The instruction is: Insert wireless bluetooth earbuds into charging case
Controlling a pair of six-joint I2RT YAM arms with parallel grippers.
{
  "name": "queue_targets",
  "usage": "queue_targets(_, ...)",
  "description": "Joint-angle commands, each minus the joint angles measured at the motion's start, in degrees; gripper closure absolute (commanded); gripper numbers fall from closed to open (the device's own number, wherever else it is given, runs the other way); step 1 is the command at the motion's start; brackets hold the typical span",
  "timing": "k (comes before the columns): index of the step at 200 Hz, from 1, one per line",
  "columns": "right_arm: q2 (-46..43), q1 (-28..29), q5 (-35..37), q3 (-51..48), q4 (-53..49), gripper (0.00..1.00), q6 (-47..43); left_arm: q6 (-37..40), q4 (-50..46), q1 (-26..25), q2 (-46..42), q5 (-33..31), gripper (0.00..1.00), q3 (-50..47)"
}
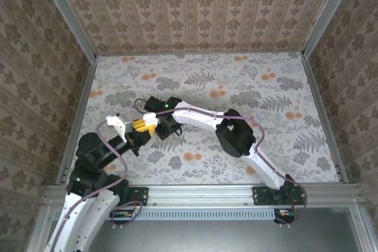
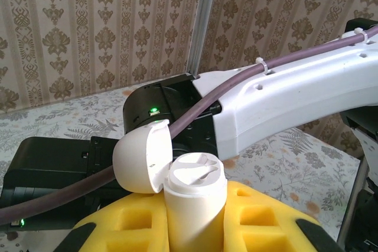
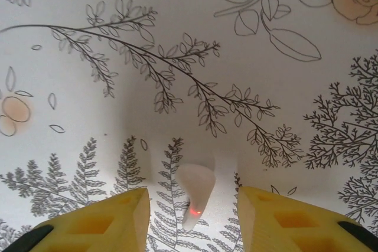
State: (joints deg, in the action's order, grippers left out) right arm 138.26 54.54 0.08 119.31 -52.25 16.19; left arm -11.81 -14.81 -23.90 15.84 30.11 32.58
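Note:
My left gripper (image 2: 195, 219) is shut on the white charging case (image 2: 194, 196), held upright between its yellow fingers (image 2: 118, 222). The lid (image 2: 142, 157) is flipped back to the left, and the two shaped slots on top look white. From above, the case (image 1: 150, 116) sits just left of my right arm's wrist (image 1: 162, 107). My right gripper (image 3: 192, 219) points down at the table and is open. A small white earbud (image 3: 196, 188) with a red light lies on the cloth between its yellow fingers (image 3: 118, 219), with a gap on each side.
The right arm (image 2: 283, 95) and its purple cable (image 2: 195, 107) cross close behind the held case. A floral cloth (image 1: 236, 87) covers the table, and patterned walls (image 1: 195, 10) close it in on three sides.

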Motion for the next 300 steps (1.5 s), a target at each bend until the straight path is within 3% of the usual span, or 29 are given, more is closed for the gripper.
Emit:
queue_targets(1, 1.9, 0.3, 2.3, 2.9, -2.8, 0.56, -1.1, 1.4, -0.3, 0.4, -0.8, -0.2, 1.0, -0.3)
queue_targets(64, 5.2, 0.2, 1.8, 6.7, -4.3, 0.58, -1.2, 1.3, 0.2, 0.5, -0.7, -0.1, 1.0, -0.7)
queue_targets(220, 3.8, 1.6, 3.8, 6.0, -7.6, 0.84, -2.9, 0.9, -0.1, 0.6, -0.9, -0.5, 1.0, -0.6)
queue_targets(258, -1.6, 0.6, 3.3, 0.5, -3.7, 0.87, -2.3, 0.2, 0.6, 0.6, -0.8, 0.0, 1.0, -0.6)
queue_targets(300, -14.3, -3.2, 0.1, -12.8, 6.6, 0.88, 0.6, -1.6, 4.1, 0.6, 0.3, 0.9, 1.0, -1.2)
